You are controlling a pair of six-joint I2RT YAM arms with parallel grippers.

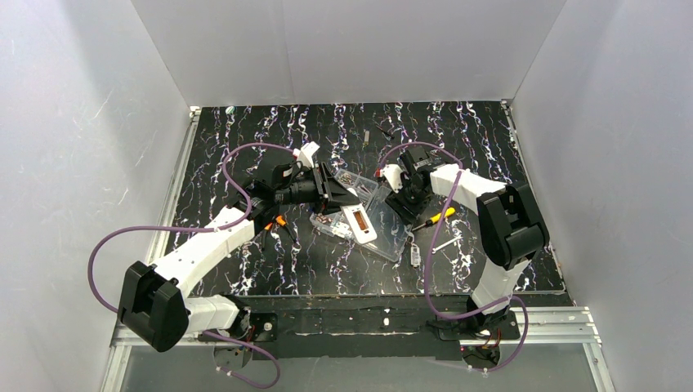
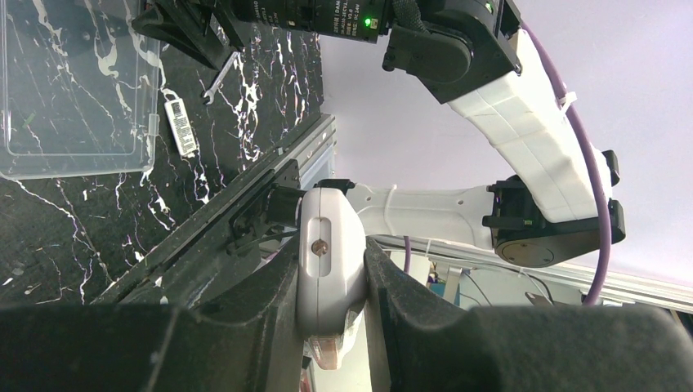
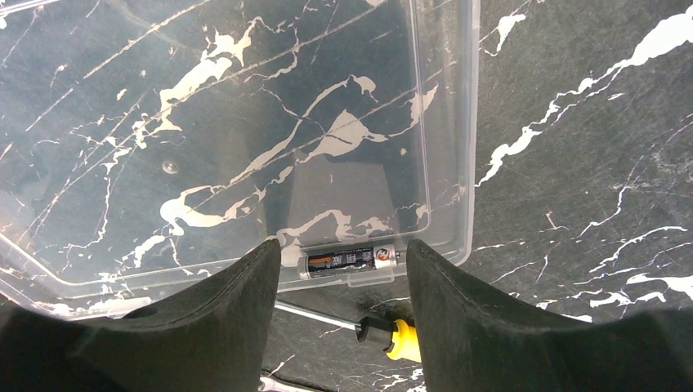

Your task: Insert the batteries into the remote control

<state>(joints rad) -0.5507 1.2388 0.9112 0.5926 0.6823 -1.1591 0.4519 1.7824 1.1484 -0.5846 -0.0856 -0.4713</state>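
Observation:
My left gripper (image 1: 339, 198) is shut on one end of the remote control (image 1: 360, 224), a slim white bar with its brown battery bay open upward. In the left wrist view the remote (image 2: 328, 245) is clamped between both black fingers (image 2: 245, 327). My right gripper (image 1: 406, 204) is open and hangs over the corner of the clear box lid (image 3: 245, 122). A black battery (image 3: 347, 260) lies against the lid's rim, between my right fingers (image 3: 221, 327) and untouched.
The clear organiser box (image 1: 384, 237) lies open mid-table, with small parts in its compartments (image 1: 347, 181). A yellow-handled screwdriver (image 1: 440, 216) lies right of it, also in the right wrist view (image 3: 396, 338). A small spanner (image 1: 445, 243) and a small labelled piece (image 1: 414, 251) lie nearby.

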